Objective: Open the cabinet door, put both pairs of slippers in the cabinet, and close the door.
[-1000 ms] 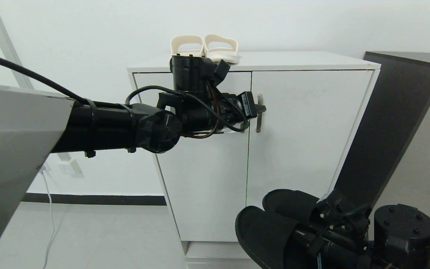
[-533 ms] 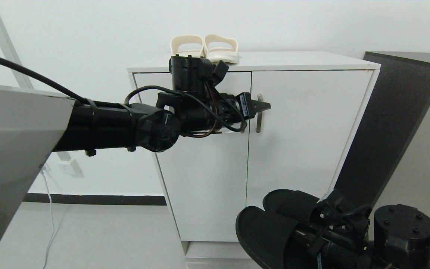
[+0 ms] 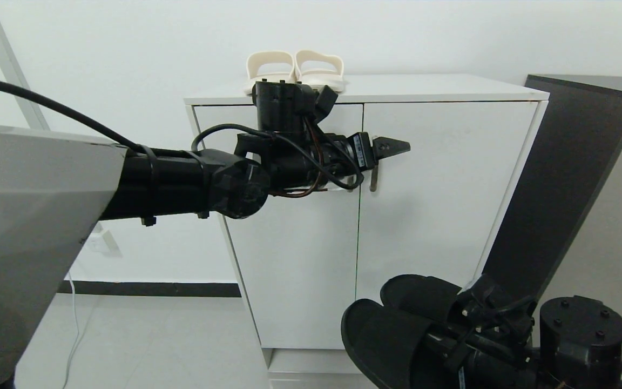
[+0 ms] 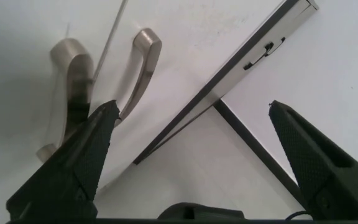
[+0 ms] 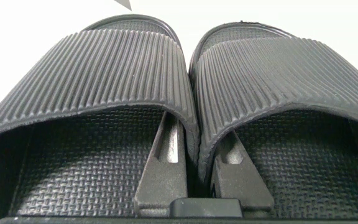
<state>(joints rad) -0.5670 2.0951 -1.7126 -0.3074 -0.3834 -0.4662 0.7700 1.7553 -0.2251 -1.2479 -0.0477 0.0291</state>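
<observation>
Movement on the left: the left gripper (image 3: pixel 394 147) has slid rightward across the front of the cabinet (image 3: pixel 440 205). Half a second ago its tip sat level with the right door's handle (image 3: pixel 375 174); now it pokes just past it and a touch higher. Its jaws are spread wide with nothing between them, and in the left wrist view the two door handles (image 4: pixel 143 62) lie beside one finger (image 4: pixel 82 155) rather than in the gap. So that's an approach, not a grab, and I'd say it needs lining up before any pull. Both doors are shut. Low on the right, the right gripper (image 3: pixel 478 319) hasn't budged, clenched on the inner walls of the black slippers (image 3: pixel 392 335) and holding the pair in front of the cabinet's base. The cream slippers (image 3: pixel 295 67) wait on the cabinet top, so the opening step is barely begun.
</observation>
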